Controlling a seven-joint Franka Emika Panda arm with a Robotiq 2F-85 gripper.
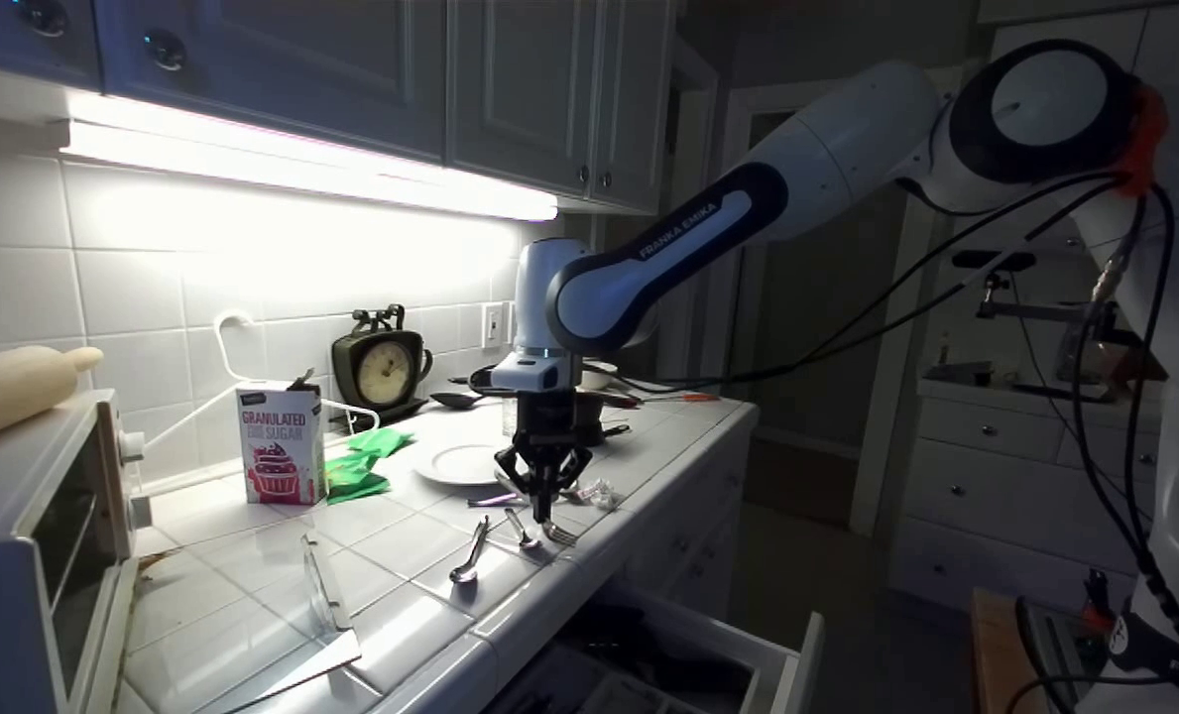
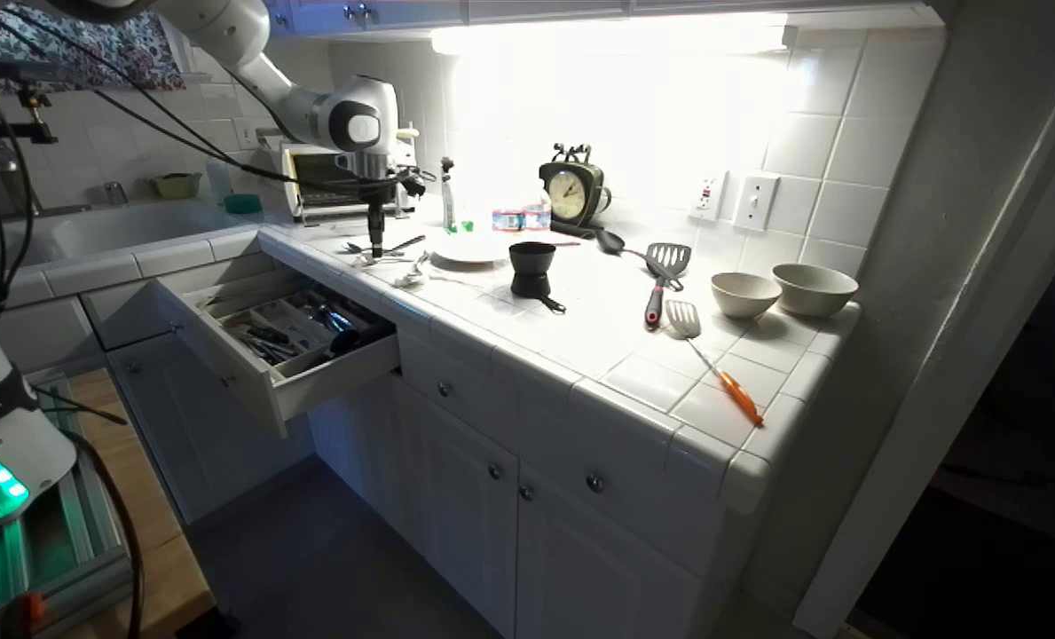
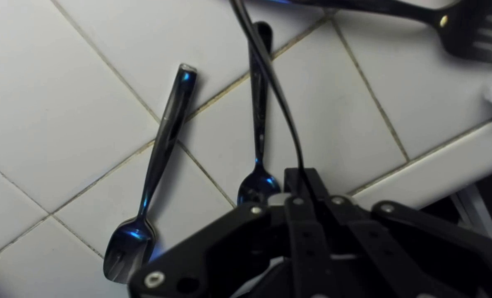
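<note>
OK so on the far left in an exterior view there's a rolling pin [image 1: 14,392] lying on a toaster oven [image 1: 65,555], then a granulated sugar box [image 1: 280,446] standing upright with some crumpled green stuff [image 1: 359,474] just beside it, a retro dial clock [image 1: 387,369] behind that, and a white plate [image 1: 458,463] flat on the tiled counter [image 1: 376,555]. Next comes a spoon [image 3: 165,136] lying by itself, then a smaller spoon [image 3: 259,118], and just beside that one's bowl you've got the gripper [image 1: 546,516], pointing straight down. Its fingers are squeezed nearly together, with just a thin fork [image 1: 557,534] pinched in between. Wrist cam shows the fork's handle running up and away from the fingertips, passing in front of the end of the smaller spoon's handle, and in an exterior view the tines poke out right below the fingertips. Can't tell if they touch the counter, the angle's not great for that. Further right, another fork [image 3: 461,31] sits near a bit of crumpled clear plastic [image 1: 601,493], and below the counter's front edge a drawer [image 1: 799,666] is pulled out in both exterior views.
</note>
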